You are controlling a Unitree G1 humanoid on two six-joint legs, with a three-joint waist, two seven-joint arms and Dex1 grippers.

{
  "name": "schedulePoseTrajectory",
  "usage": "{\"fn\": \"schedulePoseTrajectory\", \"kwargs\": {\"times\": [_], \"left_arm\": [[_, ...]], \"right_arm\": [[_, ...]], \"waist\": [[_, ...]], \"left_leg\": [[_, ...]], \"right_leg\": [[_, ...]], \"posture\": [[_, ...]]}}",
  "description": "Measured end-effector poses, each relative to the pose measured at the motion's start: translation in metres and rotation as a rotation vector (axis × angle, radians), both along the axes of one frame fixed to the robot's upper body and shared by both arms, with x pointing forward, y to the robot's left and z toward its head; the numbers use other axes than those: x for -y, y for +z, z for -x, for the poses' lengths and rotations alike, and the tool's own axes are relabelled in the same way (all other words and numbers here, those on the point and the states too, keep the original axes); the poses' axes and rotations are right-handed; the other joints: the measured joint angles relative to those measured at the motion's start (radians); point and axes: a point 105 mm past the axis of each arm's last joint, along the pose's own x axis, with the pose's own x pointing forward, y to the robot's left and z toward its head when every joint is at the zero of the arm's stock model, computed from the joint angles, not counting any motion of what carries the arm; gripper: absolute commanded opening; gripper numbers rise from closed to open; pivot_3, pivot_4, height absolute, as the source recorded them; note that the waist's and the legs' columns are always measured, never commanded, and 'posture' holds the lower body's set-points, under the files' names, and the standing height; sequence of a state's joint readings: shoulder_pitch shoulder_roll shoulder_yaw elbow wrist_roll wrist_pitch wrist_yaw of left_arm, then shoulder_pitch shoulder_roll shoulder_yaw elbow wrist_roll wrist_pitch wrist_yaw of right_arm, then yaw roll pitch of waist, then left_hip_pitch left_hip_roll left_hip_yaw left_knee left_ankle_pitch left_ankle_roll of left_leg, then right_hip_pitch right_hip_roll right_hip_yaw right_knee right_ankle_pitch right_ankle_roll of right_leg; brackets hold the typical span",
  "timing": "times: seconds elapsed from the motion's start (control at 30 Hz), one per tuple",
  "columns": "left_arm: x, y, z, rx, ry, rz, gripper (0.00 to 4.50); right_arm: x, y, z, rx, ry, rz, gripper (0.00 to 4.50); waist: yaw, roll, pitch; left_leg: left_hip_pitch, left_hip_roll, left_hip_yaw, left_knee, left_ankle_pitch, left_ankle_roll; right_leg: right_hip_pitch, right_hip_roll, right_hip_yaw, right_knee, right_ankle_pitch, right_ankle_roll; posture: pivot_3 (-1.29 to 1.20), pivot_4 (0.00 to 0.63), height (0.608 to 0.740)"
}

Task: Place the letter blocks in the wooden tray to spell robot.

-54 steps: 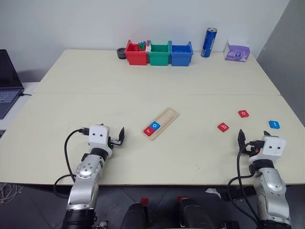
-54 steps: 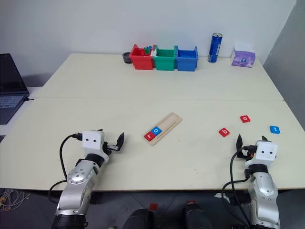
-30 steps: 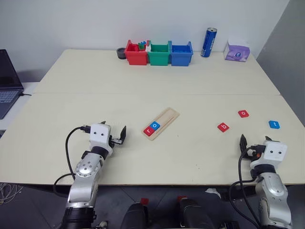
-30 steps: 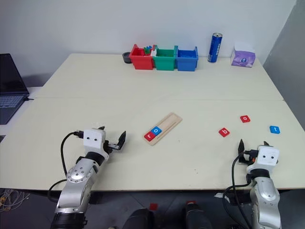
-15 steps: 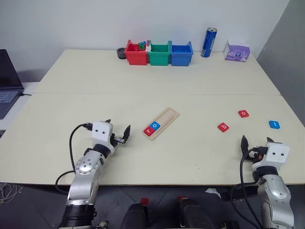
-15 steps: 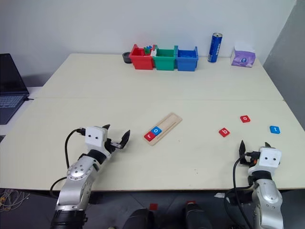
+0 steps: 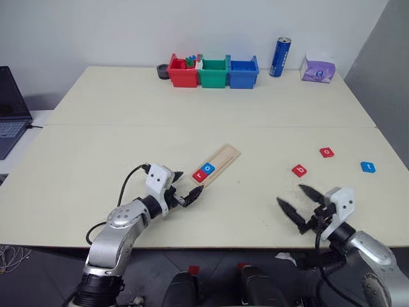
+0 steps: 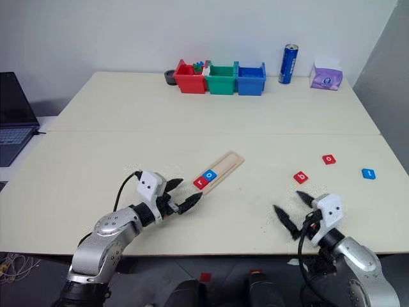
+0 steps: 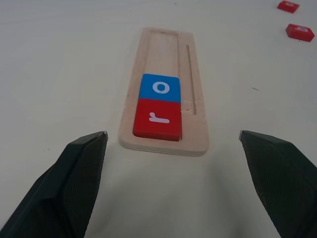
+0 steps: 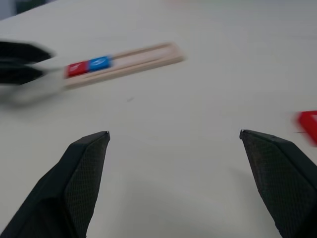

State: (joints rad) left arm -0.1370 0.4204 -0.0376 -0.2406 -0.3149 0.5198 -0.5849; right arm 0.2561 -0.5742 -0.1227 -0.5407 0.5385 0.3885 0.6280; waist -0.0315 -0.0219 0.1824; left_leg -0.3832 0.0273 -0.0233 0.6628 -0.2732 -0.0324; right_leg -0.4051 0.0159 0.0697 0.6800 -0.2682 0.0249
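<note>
Ahead of the spread left jaws [image 9: 171,136], wooden tray [image 9: 166,91] holding r, o, right jaws [image 7: 299,202] spread too.

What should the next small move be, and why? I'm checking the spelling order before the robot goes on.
Probably the right end effector, open and empty, should reach for the red b block nearest it. The wooden tray already holds r and o at its near end, so b comes next. The left end effector is open beside the tray's near end.

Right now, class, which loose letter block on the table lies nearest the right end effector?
The red b block; the red o block and blue block lie farther from the right end effector.
</note>
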Motion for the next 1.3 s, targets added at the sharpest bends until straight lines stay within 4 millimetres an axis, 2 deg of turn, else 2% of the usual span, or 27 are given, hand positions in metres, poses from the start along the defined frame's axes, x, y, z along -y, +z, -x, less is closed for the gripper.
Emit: {"fn": "schedulePoseTrajectory", "kwargs": {"times": [0.1, 0.27, 0.63, 1.3], "left_arm": [[0.009, 0.005, -0.004, 0.002, -0.026, -0.022, 4.50], [0.024, 0.012, -0.012, 0.016, -0.051, -0.071, 4.50], [0.019, 0.007, -0.031, -0.041, 0.058, -0.113, 4.50], [0.036, -0.003, -0.033, -0.127, 0.043, -0.170, 4.50]], "right_arm": [[-0.013, 0.015, 0.007, 0.001, 0.115, 0.007, 4.47], [-0.016, 0.026, 0.004, -0.003, 0.154, 0.012, 4.47], [-0.016, 0.028, 0.003, -0.008, 0.162, 0.031, 4.47], [-0.019, 0.029, 0.008, -0.010, 0.181, 0.034, 4.47]], "waist": [[0.000, -0.002, 0.000], [0.001, -0.002, 0.000], [0.001, -0.003, 0.000], [0.002, -0.003, 0.000]], "left_leg": [[0.000, 0.000, 0.000, 0.000, 0.000, 0.000], [-0.001, -0.001, 0.000, 0.000, 0.000, 0.000], [-0.001, -0.001, 0.000, 0.000, 0.000, 0.000], [-0.001, -0.001, 0.000, 0.000, 0.000, 0.000]], "right_leg": [[0.000, 0.001, -0.001, 0.000, 0.000, 0.000], [0.000, 0.001, -0.001, -0.001, 0.000, 0.000], [0.000, 0.001, -0.001, -0.001, 0.000, 0.000], [0.000, 0.001, -0.001, -0.001, 0.000, 0.000]], "posture": [[0.00, 0.150, 0.740], [0.00, 0.150, 0.740], [0.00, 0.150, 0.740], [0.00, 0.150, 0.740]]}}
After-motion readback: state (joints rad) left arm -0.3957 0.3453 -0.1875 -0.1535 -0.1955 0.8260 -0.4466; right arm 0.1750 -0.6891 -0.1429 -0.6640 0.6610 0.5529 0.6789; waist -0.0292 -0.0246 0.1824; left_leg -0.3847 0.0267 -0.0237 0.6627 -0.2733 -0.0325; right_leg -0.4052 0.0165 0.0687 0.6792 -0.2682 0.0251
